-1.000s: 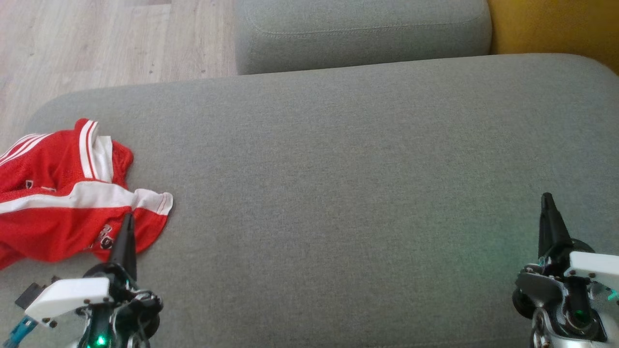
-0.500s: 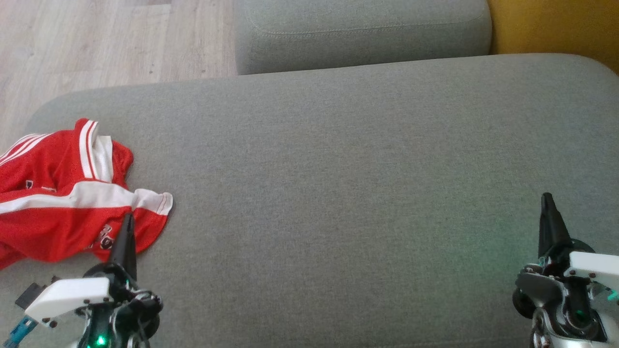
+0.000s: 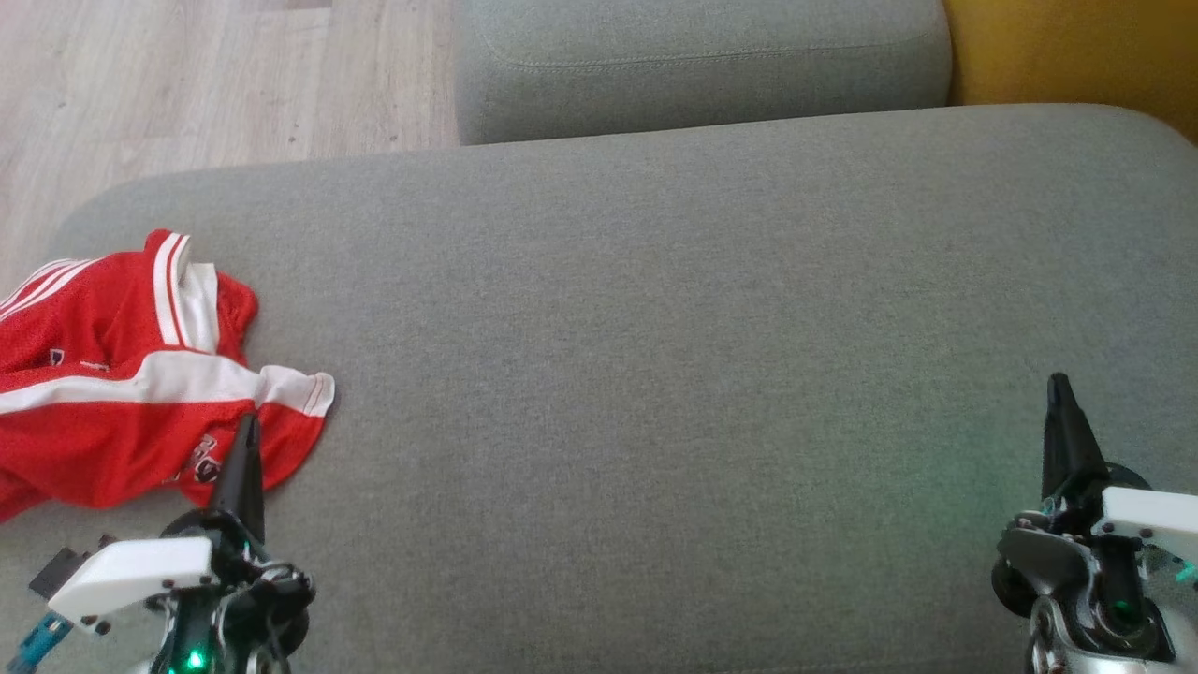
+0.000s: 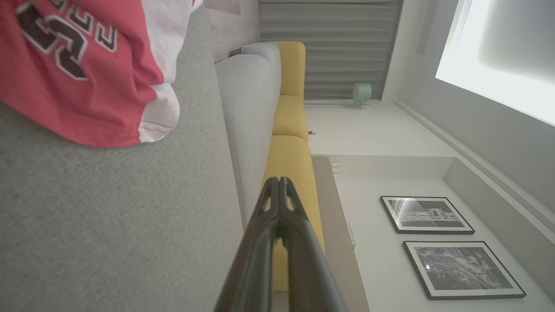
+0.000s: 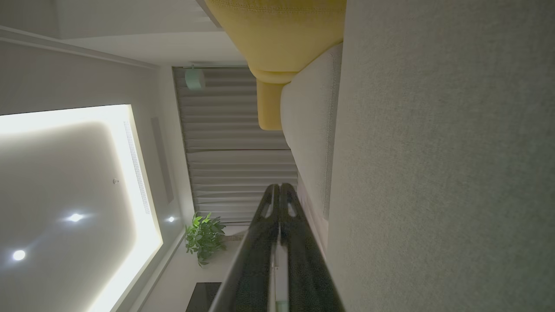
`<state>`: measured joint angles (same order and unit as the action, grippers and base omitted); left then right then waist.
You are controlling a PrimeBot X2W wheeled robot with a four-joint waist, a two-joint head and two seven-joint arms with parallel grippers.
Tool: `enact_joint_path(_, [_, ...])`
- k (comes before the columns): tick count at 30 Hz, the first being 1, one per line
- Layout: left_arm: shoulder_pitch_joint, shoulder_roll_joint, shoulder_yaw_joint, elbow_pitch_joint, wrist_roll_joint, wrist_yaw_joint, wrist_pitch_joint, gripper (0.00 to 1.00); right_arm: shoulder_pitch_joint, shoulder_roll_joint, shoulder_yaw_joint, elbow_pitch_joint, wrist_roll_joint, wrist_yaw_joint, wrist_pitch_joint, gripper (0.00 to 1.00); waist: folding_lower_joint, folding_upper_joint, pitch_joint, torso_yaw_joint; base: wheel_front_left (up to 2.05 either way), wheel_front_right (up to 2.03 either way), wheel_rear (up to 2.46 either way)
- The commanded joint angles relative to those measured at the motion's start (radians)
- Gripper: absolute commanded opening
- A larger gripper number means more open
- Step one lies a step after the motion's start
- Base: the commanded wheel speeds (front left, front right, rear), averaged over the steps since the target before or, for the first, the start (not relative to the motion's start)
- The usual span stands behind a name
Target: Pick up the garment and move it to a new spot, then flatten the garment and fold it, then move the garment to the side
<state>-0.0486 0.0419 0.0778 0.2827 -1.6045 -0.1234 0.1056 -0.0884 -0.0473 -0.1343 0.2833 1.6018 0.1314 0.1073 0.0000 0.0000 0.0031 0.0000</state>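
The garment lies crumpled at about 9 o'clock on the grey sofa seat, red with white bands. From the head its print is small and unclear; the left wrist view shows black digits with white outline. At 7 o'clock the left gripper has its fingers pressed together and holds nothing. Its tip overlaps the hem from the head, but the wrist view shows it apart from the cloth. At 4 o'clock the right gripper is equally narrow and holds nothing, over bare seat. The right wrist view adds a green plant.
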Motion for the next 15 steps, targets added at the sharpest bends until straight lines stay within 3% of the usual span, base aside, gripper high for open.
enact_joint_path(1, [-0.059,0.008,0.036,-0.038,-0.005,-0.007,0.007,0.00,-0.019,-0.003,0.021,-0.039,0.007,-0.001,0.006,0.00,0.0000,0.0000,0.000,0.000,0.00,0.00,0.00])
enact_joint_path(15, [-0.059,0.008,0.036,-0.038,-0.005,-0.007,0.007,0.00,-0.019,-0.003,0.021,-0.039,0.007,-0.001,0.006,0.00,0.0000,0.0000,0.000,0.000,0.00,0.00,0.00])
